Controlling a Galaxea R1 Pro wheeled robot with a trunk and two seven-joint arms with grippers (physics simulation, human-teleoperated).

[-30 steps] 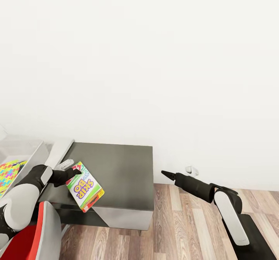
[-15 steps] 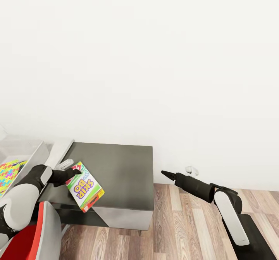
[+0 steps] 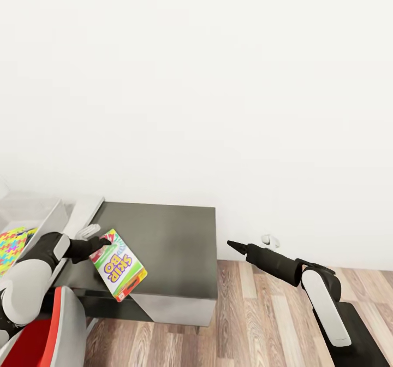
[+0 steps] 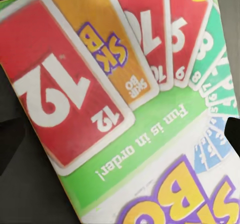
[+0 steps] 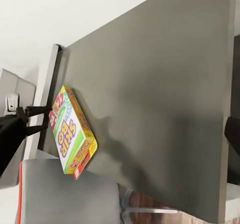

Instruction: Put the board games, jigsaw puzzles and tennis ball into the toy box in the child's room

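Note:
A Skip-Bo board game box [image 3: 117,265], green and yellow with red cards printed on it, lies on the front left of the dark table [image 3: 169,241]. My left gripper [image 3: 103,241] is open over its upper end; from the right wrist camera the fingers [image 5: 37,119] stand apart at the box's edge. In the left wrist view the box face [image 4: 125,109] lies between my two dark fingertips. A colourful jigsaw puzzle [image 3: 12,245] lies inside the pale toy box [image 3: 38,208] at the far left. My right gripper [image 3: 230,243] is open and held out past the table's right edge.
A red and grey chair [image 3: 49,329] stands against the table's front left. Wooden floor [image 3: 262,312] stretches to the right of the table, below a blank white wall with a small white socket [image 3: 270,240].
My left gripper has shifted slightly left without the board game. The right arm has not moved.

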